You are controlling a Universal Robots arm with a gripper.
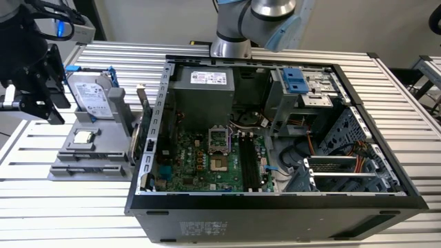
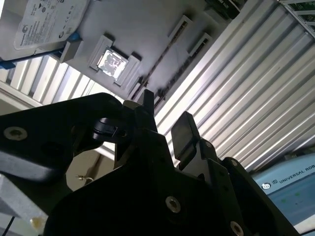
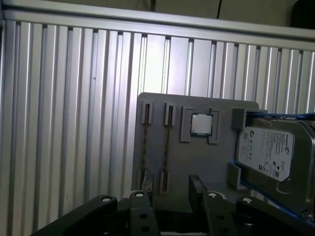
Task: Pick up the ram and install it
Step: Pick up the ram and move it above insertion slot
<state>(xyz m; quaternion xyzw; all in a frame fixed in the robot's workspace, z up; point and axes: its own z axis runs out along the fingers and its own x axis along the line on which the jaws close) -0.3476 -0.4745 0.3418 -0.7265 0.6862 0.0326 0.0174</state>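
I see the ram (image 3: 166, 147) standing on edge in a slot of the grey holder tray (image 3: 197, 162) in the first wrist view, with a processor chip (image 3: 201, 124) and a hard drive (image 3: 268, 152) alongside. The exterior view places that tray at its left, just beside the open computer case (image 1: 276, 212). My gripper (image 3: 171, 183) hovers over the tray, fingers spread apart and holding nothing.
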